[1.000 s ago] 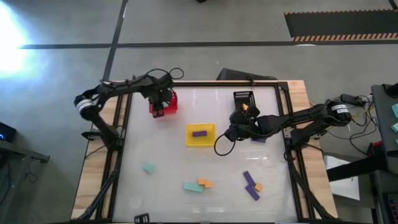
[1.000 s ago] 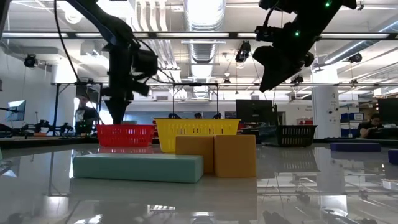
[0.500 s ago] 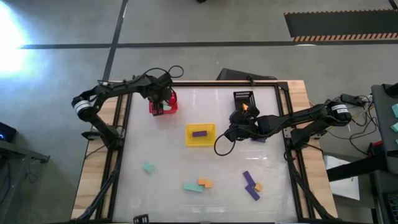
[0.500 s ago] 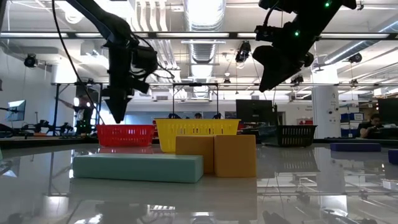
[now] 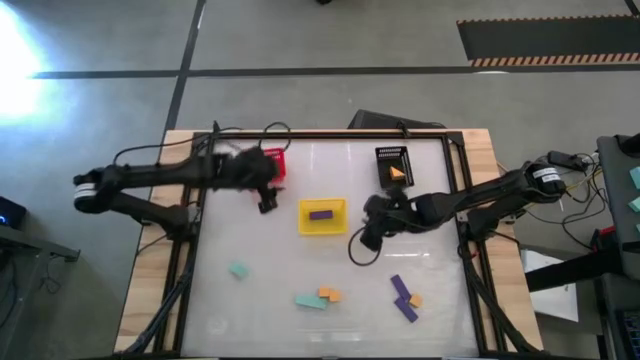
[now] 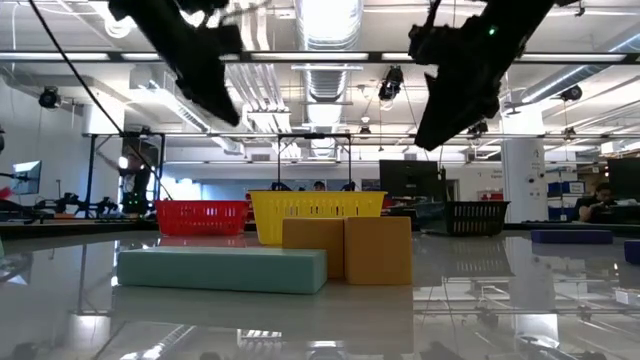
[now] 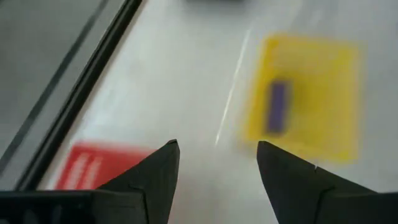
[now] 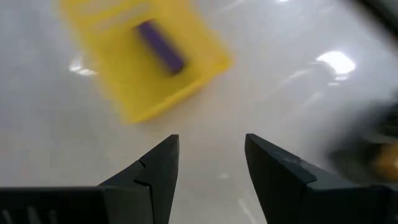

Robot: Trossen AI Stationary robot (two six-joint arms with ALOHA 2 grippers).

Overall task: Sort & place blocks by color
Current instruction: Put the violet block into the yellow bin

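Observation:
My left gripper point(image 5: 266, 197) point(image 7: 216, 146) hangs open in the air between the red basket point(image 5: 277, 162) and the yellow basket point(image 5: 322, 216), holding nothing. My right gripper point(image 5: 366, 236) point(image 8: 211, 138) hangs open just right of the yellow basket, also empty. A purple block point(image 5: 320, 213) lies in the yellow basket, and an orange block point(image 5: 397, 172) lies in the black basket point(image 5: 392, 164). On the near half of the table lie a teal block point(image 5: 238, 270), a teal bar point(image 5: 308, 300) beside two orange blocks point(image 5: 330, 294), and two purple bars point(image 5: 403, 297) with an orange block point(image 5: 415, 299).
The three baskets stand in a row across the table's far half. A black frame point(image 5: 462, 215) runs along the table's edges. Bare tabletop point(image 5: 300, 255) lies between the baskets and the loose blocks near the front edge.
My left gripper has drawn back from over the red basket, risen and swung toward the yellow basket, tipping from pointing down to a slant. A teal block showed in the red basket once it moved off. My right gripper has turned and shifted slightly toward the near edge.

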